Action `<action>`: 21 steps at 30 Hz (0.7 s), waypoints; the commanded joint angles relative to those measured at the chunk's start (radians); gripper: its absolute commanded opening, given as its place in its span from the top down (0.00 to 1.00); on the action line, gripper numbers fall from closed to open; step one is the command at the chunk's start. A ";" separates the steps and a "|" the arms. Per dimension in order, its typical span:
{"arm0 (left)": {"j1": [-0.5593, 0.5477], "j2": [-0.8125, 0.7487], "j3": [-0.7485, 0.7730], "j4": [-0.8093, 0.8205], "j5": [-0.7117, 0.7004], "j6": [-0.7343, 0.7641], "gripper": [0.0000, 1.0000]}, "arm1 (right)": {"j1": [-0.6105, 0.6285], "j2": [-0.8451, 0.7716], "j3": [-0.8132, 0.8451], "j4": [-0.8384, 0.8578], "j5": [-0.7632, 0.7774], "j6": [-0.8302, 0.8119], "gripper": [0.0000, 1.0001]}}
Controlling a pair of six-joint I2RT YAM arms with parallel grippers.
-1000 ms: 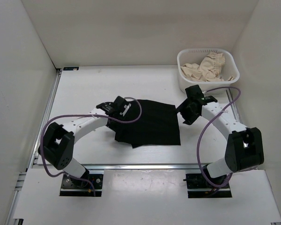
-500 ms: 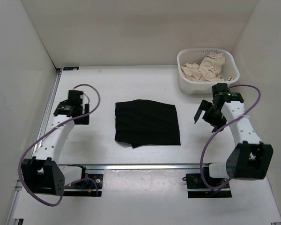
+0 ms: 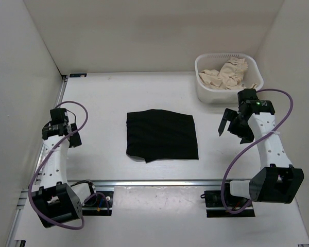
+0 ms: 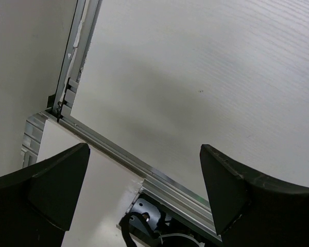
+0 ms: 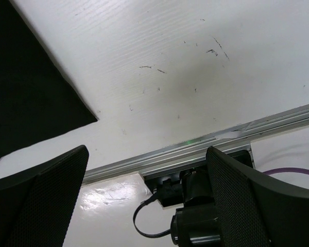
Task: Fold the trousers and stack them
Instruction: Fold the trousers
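the trousers (image 3: 161, 135) lie folded into a flat black square mid-table (image 3: 103, 92), between the two arms and touched by neither. how many layers the fold has cannot be made out. the left gripper (image 4: 144, 150) hangs wide open and empty near the left rail. the right gripper (image 5: 147, 150) is spread wide too, holding nothing; its wrist view catches only one black corner, cut off at the frame edge. a white basket (image 3: 205, 91) partly hides beige garments (image 3: 224, 76).
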 commanded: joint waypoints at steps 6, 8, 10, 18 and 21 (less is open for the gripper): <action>0.005 -0.058 0.028 -0.023 -0.005 -0.001 0.00 | -0.002 -0.006 -0.016 0.021 -0.002 -0.034 0.01; 0.005 -0.058 0.028 -0.024 -0.017 -0.001 0.00 | -0.002 -0.015 -0.016 0.031 0.007 -0.043 0.01; 0.005 -0.067 0.019 -0.033 -0.018 -0.001 0.00 | -0.002 -0.015 -0.016 0.031 0.007 -0.043 0.01; 0.005 -0.076 0.019 -0.033 -0.027 -0.001 0.00 | -0.002 -0.024 -0.016 0.031 0.016 -0.061 0.01; 0.005 -0.076 0.019 -0.033 -0.027 -0.001 0.00 | -0.002 -0.050 -0.025 0.055 -0.005 -0.070 0.01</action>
